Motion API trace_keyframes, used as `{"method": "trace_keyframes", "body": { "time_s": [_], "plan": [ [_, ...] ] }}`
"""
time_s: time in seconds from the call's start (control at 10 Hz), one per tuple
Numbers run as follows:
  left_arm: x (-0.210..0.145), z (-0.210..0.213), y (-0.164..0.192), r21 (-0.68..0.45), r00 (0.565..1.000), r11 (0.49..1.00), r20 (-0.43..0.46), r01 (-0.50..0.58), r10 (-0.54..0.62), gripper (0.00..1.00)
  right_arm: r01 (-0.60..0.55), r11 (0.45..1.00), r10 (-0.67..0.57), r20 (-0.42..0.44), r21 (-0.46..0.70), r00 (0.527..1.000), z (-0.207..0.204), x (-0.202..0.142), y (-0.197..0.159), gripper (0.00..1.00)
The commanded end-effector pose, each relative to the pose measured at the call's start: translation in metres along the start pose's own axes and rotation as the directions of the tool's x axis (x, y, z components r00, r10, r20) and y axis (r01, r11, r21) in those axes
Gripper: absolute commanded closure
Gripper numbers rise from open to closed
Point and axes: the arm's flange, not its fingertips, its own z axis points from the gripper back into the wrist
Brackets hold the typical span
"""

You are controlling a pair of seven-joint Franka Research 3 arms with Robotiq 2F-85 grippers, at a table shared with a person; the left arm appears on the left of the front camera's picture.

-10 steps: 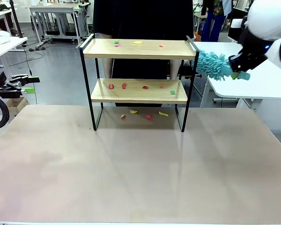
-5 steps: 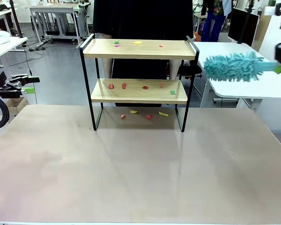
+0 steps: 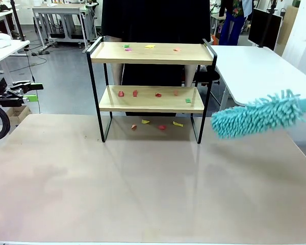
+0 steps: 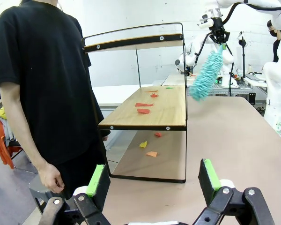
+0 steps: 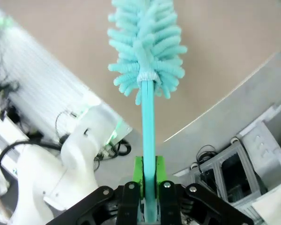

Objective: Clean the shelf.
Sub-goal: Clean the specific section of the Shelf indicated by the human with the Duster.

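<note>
The shelf (image 3: pixel 194 53) stands at the table's far middle, two light wooden boards in a thin black frame. Small coloured paper scraps (image 3: pixel 149 46) lie on the top board, more on the lower board (image 3: pixel 158 94) and on the table beneath (image 3: pixel 161 126). A fluffy teal duster (image 3: pixel 257 115) hangs tilted to the right of the shelf, apart from it, at about lower-board height. My right gripper (image 5: pixel 148 176) is shut on the duster's handle (image 5: pixel 148 122). At the table's left edge my left gripper (image 3: pixel 34 92) stands open and holds nothing; its green pads (image 4: pixel 97 178) frame the shelf (image 4: pixel 168 105) from the side.
A person in a black shirt (image 3: pixel 153 20) stands right behind the shelf, one hand (image 4: pixel 51 178) hanging down. A white table (image 3: pixel 255 66) stands at the back right. The beige tabletop (image 3: pixel 143 184) in front of the shelf is bare.
The duster swung from beside the top board's right end out to the right, then down to lower-board height. The left gripper and the scraps have not moved.
</note>
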Motion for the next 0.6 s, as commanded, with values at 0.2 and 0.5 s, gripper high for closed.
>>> {"method": "trace_keyframes", "body": {
  "time_s": [0.2,0.5],
  "plan": [
    [0.001,0.000,-0.001,-0.003,1.000,1.000,-0.008,0.005,-0.005,0.00,-0.323,0.932,0.336,-0.057,0.165,0.940,-0.033,-0.009,0.032,0.87],
    [0.001,0.000,-0.001,-0.003,1.000,1.000,-0.008,0.005,-0.005,0.00,-0.447,0.858,0.459,0.011,0.252,0.888,-0.055,0.006,0.052,0.87]
  ]
}}
